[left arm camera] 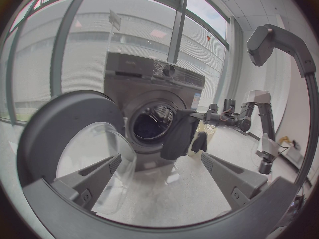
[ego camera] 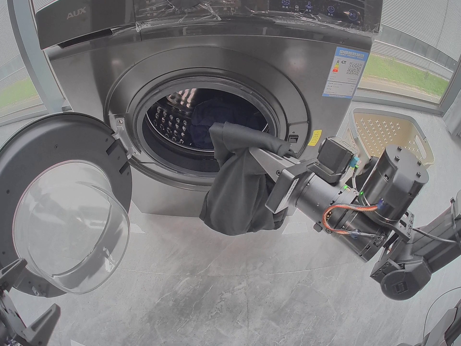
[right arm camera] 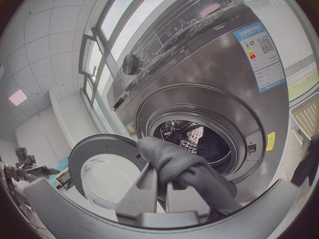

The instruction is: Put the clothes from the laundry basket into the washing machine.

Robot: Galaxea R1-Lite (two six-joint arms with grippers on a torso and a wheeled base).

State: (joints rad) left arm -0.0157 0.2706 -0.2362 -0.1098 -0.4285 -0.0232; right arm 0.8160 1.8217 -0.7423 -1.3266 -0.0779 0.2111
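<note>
Nearest the head camera, the right claw (ego camera: pixel 253 152) is clamped shut on a dark grey garment (ego camera: pixel 240 188), pinching a fold near its top. The cloth is matte and soft, bunched over the fingers, and the rest sags in a loose pouch with a rounded lower hem. It hangs clear of the pale marbled floor (ego camera: pixel 216 284). The garment sits at the lower right of the washing machine (ego camera: pixel 201 58) opening, its upper fold level with the rim, its bulk hanging before the front panel. Inside the drum (ego camera: pixel 175 121) lies darker bluish clothing (ego camera: pixel 218 114). The round door (ego camera: pixel 57 169) stands swung wide to the robot's left, its clear bowl facing out. The laundry basket (ego camera: pixel 384 130), cream and perforated, stands right of the machine. The right wrist view brings the weave close: a fine pebbled knit on the garment (right arm camera: pixel 186 170), gripped between the two fingers of the right claw (right arm camera: pixel 161 180). The same view has a dark scrap of cloth (right arm camera: pixel 307 166) beside the basket (right arm camera: pixel 304 117). The left wrist view gives the side-on look, where the garment (left arm camera: pixel 177 133) dangles just before the opening from the outstretched arm, with a smaller dark piece (left arm camera: pixel 199 141) beyond it. The left claw (left arm camera: pixel 160 157) is spread wide and holds nothing, low beside the door (left arm camera: pixel 66 126).
</note>
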